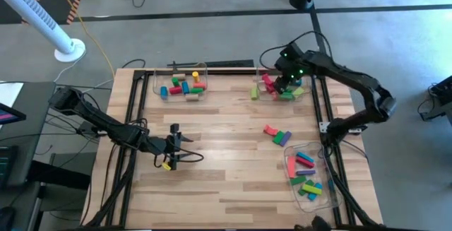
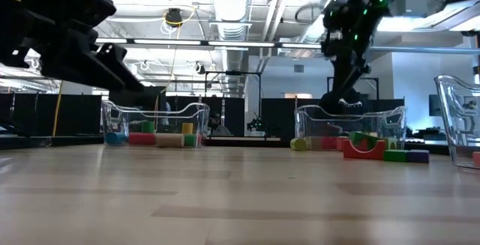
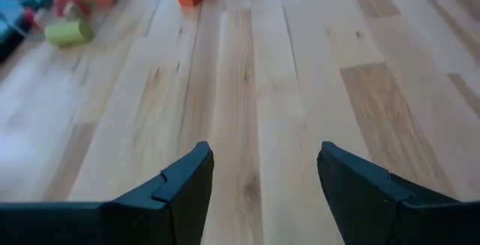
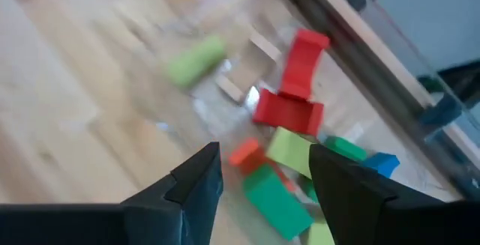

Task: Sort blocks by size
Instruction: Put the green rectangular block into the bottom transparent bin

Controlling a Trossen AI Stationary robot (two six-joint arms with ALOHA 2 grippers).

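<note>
Blocks (image 1: 183, 88) fill three clear trays (image 1: 202, 72) and lie loose on the tabletop (image 1: 226, 153) from above; your right gripper (image 1: 285, 85) hides part of the far-right tray. At table height, tray walls blur their contents. Your left wrist view shows the left gripper (image 3: 262, 174) spread, empty. Your right wrist view shows spread fingers over blurred red and green blocks (image 4: 289, 114).

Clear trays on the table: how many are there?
3: one tray at the far left, one at the far right under the right claw, one at the near right.
</note>
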